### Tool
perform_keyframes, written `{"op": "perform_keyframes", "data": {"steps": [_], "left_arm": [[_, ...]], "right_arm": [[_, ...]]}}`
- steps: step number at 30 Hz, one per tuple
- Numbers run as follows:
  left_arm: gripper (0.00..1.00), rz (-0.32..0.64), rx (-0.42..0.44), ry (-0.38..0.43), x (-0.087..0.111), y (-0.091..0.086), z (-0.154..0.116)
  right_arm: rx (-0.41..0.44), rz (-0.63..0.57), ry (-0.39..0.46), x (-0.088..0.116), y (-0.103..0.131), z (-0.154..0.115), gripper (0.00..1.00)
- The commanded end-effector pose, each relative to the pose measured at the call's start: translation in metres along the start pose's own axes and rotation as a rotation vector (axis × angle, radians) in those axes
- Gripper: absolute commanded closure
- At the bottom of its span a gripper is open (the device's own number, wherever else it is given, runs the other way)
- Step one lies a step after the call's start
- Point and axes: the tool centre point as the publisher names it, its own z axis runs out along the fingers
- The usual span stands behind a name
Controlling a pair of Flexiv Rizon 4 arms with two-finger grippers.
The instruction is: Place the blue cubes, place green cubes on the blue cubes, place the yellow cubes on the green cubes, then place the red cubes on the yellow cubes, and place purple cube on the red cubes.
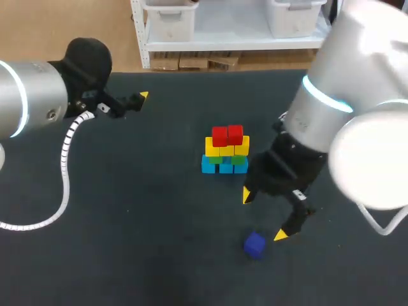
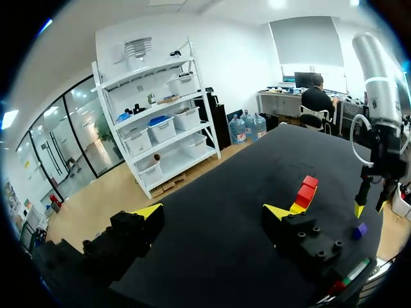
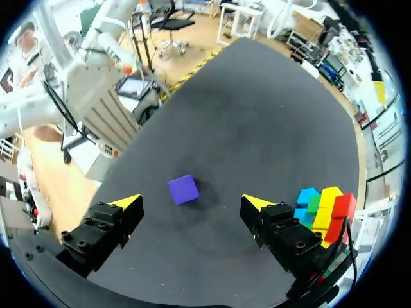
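Right gripper (image 1: 263, 215) is hanging wide open just above the purple cube (image 1: 254, 245), which is lying on the table (image 1: 127, 242), untouched. The stack (image 1: 225, 151) is standing nearby: blue cubes (image 1: 209, 166) lowest, then green cubes (image 1: 239, 160), yellow cubes (image 1: 223, 148) and red cubes (image 1: 227, 135) uppermost. Left gripper (image 2: 213, 210) is hovering well apart, fingers spread wide.

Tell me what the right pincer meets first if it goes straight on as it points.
Probably the purple cube, lying on the table ahead of the right pincer, roughly in line with the gap between its open fingers. The cube stack stands off to the side. Depth is unclear.
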Motion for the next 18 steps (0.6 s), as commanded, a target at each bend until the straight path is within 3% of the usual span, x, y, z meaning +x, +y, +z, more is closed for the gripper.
{"op": "perform_keyframes", "data": {"steps": [1,18], "left_arm": [[0.00,0.000,0.005,-0.001,0.000,0.001,0.001],[0.00,0.000,0.005,-0.001,0.000,0.001,0.001]], "right_arm": [[0.010,-0.011,0.064,0.001,0.002,0.019,0.00],[-0.035,-0.055,0.148,0.000,0.019,0.033,0.00]]}}
